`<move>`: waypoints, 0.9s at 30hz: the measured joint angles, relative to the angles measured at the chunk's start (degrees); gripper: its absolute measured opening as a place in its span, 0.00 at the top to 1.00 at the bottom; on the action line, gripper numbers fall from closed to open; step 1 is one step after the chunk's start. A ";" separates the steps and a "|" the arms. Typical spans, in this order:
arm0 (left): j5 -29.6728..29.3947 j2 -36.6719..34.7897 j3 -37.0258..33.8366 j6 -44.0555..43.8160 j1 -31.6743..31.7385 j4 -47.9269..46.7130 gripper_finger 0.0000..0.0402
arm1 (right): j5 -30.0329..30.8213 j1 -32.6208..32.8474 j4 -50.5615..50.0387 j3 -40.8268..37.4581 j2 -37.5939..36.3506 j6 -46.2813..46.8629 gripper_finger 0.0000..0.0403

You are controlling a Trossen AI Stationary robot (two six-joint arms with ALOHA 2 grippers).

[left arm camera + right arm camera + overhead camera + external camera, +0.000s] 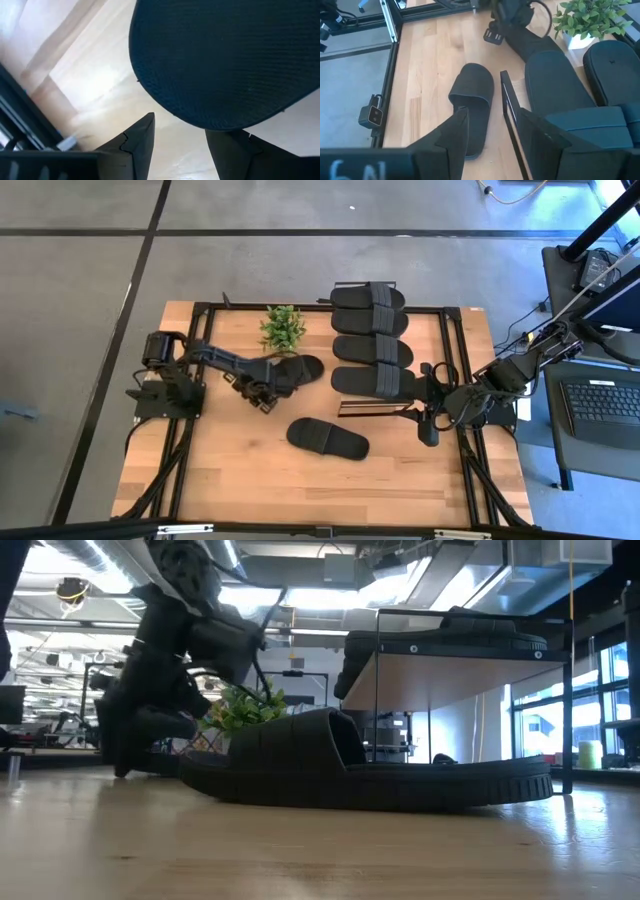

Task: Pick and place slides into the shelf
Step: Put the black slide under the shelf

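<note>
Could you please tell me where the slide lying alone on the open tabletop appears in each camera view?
High view: the lone slide lies lower centre, in front of the shelf.
Low view: it fills the middle foreground.
Left wrist view: not in it; the dark sole there is another slide.
Right wrist view: centre, beside the shelf's black frame.
Shared landmark: the small green plant, seen in all but the left wrist view.
</note>
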 joint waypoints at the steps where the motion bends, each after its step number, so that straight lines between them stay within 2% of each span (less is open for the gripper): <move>1: 0.19 -0.04 0.00 1.23 0.79 0.38 0.59 | 0.02 0.00 0.46 -0.31 -0.01 0.25 0.59; 11: 0.64 -0.16 0.15 8.72 4.90 2.10 0.59 | -0.01 0.00 0.55 -4.27 0.02 6.74 0.59; 27: 4.65 -0.01 0.68 31.93 10.47 3.48 0.59 | -0.03 0.00 3.84 -4.64 0.02 7.40 0.59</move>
